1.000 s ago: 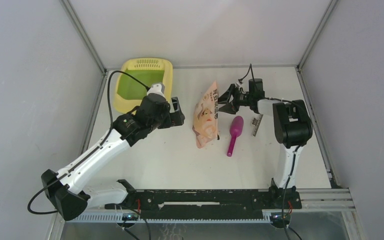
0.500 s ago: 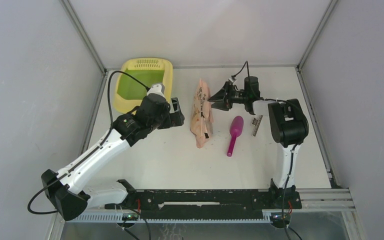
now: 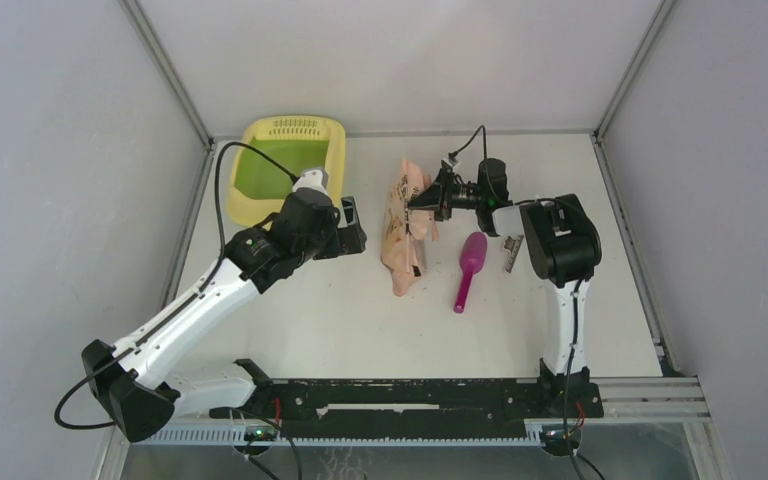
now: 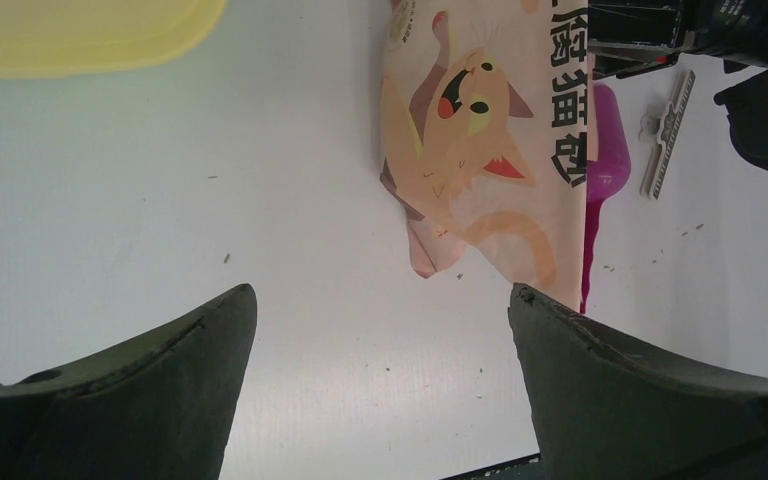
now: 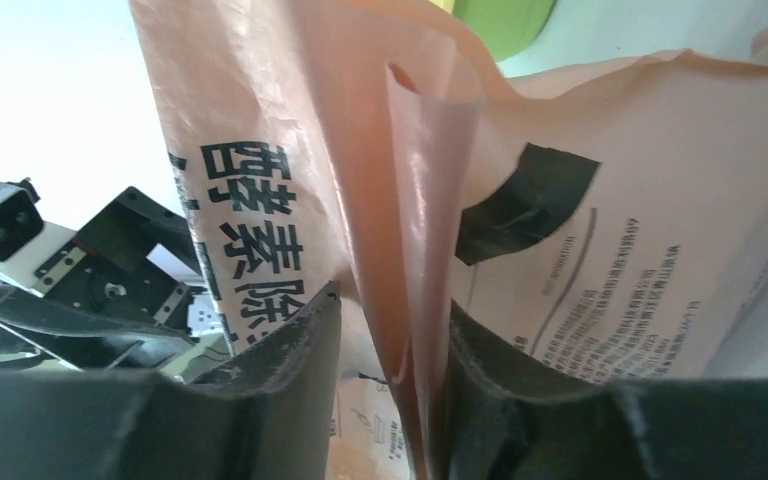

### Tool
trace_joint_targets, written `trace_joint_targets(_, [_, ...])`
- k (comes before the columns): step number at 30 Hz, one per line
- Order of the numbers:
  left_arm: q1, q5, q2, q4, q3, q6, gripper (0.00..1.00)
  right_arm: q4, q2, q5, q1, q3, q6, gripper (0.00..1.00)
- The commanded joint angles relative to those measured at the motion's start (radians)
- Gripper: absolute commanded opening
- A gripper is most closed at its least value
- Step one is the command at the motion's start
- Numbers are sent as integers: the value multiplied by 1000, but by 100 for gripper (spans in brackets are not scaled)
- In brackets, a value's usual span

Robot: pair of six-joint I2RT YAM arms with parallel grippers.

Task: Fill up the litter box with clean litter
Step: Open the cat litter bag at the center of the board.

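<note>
You have on your table (image 3: 340, 310), itself white and matt:
1. litter box (image 3: 290, 165), upper left of the top view: smooth pale yellow plastic with a mild sheen.
2. bag (image 3: 403, 228): thin peach plastic film, glossy, creased, printed.
3. scoop (image 3: 470, 265): smooth magenta plastic.
4. left gripper (image 4: 382, 340), its fingers (image 4: 160, 370): dark, matt, slightly grainy, likely plastic.
</note>
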Motion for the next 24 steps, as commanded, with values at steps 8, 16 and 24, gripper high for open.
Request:
trace_joint_targets(8, [-1, -33, -34, -20, 56, 32, 100, -415, -360, 82, -33, -23, -273, 13])
trace_joint_targets(16, [-3, 11, 48, -34, 156, 66, 100, -1448, -529, 689, 47, 385, -869, 0])
trace_joint_targets(24, [-57, 21, 213, -73, 336, 116, 100, -1747, -459, 991, 132, 610, -959, 0])
